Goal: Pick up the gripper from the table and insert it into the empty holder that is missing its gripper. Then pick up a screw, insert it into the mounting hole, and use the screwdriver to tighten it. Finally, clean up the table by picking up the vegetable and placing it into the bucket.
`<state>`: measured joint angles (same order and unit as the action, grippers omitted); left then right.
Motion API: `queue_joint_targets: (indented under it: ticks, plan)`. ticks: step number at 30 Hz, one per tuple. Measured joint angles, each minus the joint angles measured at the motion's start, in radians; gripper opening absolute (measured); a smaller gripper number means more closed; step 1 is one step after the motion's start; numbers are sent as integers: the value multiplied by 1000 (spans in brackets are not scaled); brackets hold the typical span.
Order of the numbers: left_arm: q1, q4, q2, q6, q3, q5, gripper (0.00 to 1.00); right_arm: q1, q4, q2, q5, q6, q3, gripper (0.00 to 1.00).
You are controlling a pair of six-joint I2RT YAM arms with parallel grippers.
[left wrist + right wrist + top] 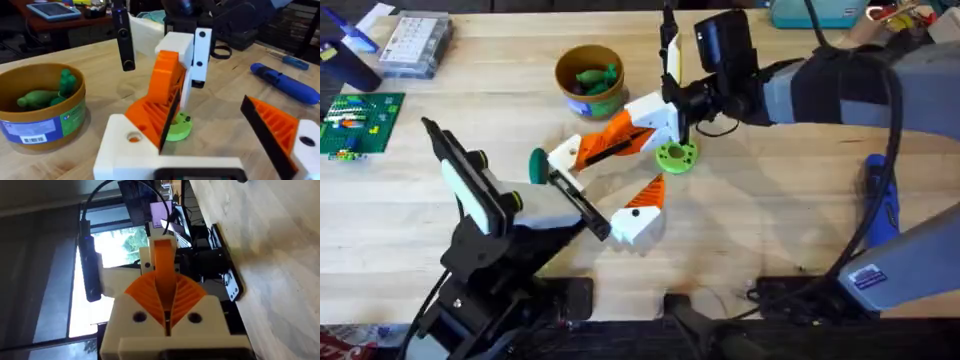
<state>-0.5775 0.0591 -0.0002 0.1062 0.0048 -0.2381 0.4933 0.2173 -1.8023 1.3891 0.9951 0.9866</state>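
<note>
My right gripper (658,112) is shut on the orange end of the loose orange-and-white gripper (610,145), holding it tilted. Its lower end meets the white holder (130,145) on my left arm; I cannot tell whether it is seated. My left gripper (620,180) stands open, its other finger (640,205) well apart from the held piece. The blue screwdriver (882,195) lies on the table (760,220) at the right. A dark green oval vegetable (537,165) lies beside my left arm. The tan bucket (612,98) holds green toys.
A bright green ring with holes (675,155) lies to the right of the held piece. A clear compartment box (415,45) and a green board with small parts (360,120) sit at the far left. Cables run along the right arm.
</note>
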Motion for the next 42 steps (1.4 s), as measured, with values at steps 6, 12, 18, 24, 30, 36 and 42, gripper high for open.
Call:
queue_joint_targets:
  ticks: [6,12,18,24,30,36,42]
  plan:
    - [1,1,0,3,0,15,992,26,2,0,-13,1,3,20]
    - [1,1,0,3,0,18,992,30,3,0,-16,1,4,20]
    - [1,2,0,4,0,24,992,34,3,0,-24,1,5,20]
    - [1,2,0,7,0,26,992,34,19,0,-49,11,7,20]
    - [2,4,0,14,0,33,992,36,38,0,-110,43,12,20]
    - [8,6,0,30,0,53,992,52,60,0,-169,71,16,20]
    - [10,7,0,38,0,65,992,89,68,0,-209,79,24,20]
